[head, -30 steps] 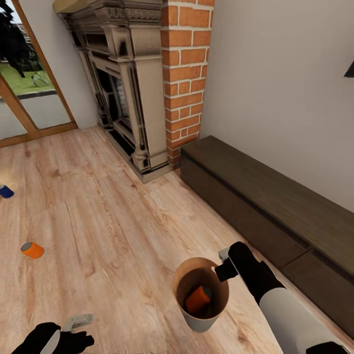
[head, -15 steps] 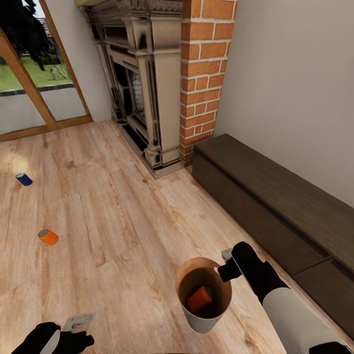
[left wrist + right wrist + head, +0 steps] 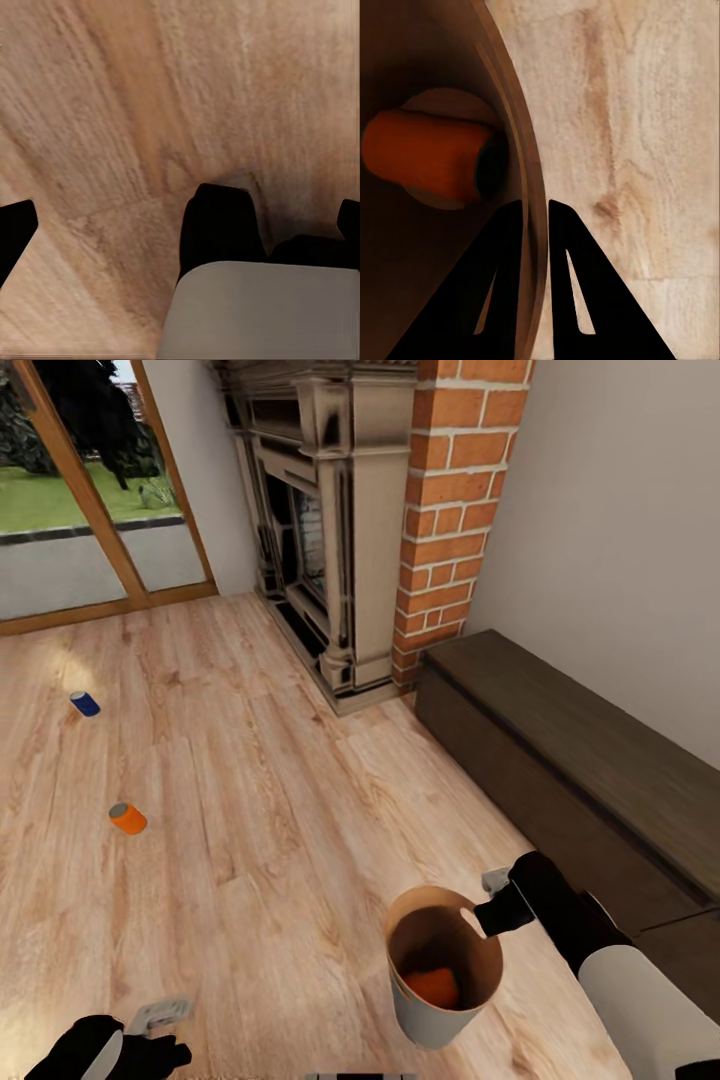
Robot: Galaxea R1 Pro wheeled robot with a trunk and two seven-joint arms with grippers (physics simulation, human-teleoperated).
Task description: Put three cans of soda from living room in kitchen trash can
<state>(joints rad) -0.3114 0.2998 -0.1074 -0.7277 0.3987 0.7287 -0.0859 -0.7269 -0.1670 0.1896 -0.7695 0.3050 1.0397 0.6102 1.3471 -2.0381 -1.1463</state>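
Trash can (image 3: 445, 975) is off the floor, carried by the right gripper (image 3: 490, 912). One orange can (image 3: 434, 987) lies on its side at the bottom of it. The other orange can (image 3: 127, 818) and the blue can (image 3: 85, 704) are on the wood floor (image 3: 250, 840), both well apart from the trash can, toward the glass doors (image 3: 90, 530); the blue one is the farther.

Risk: the hold is a thin rim pinch only. A fast base turn or stop could swing the trash can, tilt it and dump the loose can, or slip the rim out altogether.

Right wrist view: both fingers (image 3: 577, 300) are clamped on the trash can wall (image 3: 521, 187), one inside and one outside, with hardly any gap.

Left gripper (image 3: 150, 1032) hangs low over the floor near the trash can, fingers spread in the left wrist view, nothing between them.
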